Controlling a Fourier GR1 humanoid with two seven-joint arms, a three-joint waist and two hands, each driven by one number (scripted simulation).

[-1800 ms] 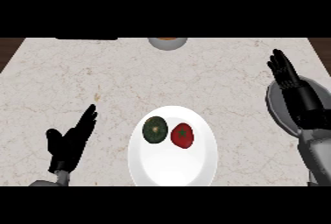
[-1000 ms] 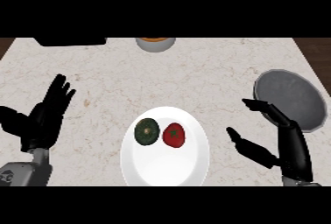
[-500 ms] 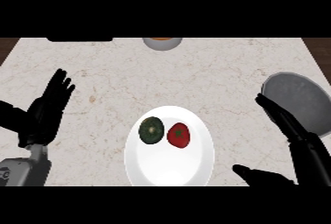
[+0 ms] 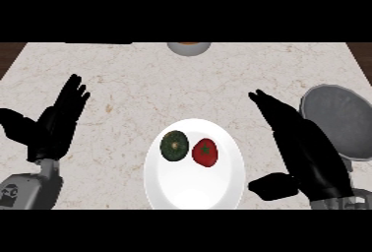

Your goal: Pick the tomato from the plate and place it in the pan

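Head view: our right hand [image 4: 301,147] has moved up beside the white plate [image 4: 193,189] since half a second ago, so the reach is under way and no grasp has begun. The tomato [image 4: 205,152] lies on the plate beside a dark green vegetable [image 4: 174,146]. The right hand's fingers are straight and wide, between plate and pan [image 4: 340,120]. Our left hand [image 4: 54,125] rests open at the left of the table [image 4: 145,83].

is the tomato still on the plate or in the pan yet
On the plate. The tomato lies on the white plate beside a dark green vegetable; the grey pan at right holds nothing.
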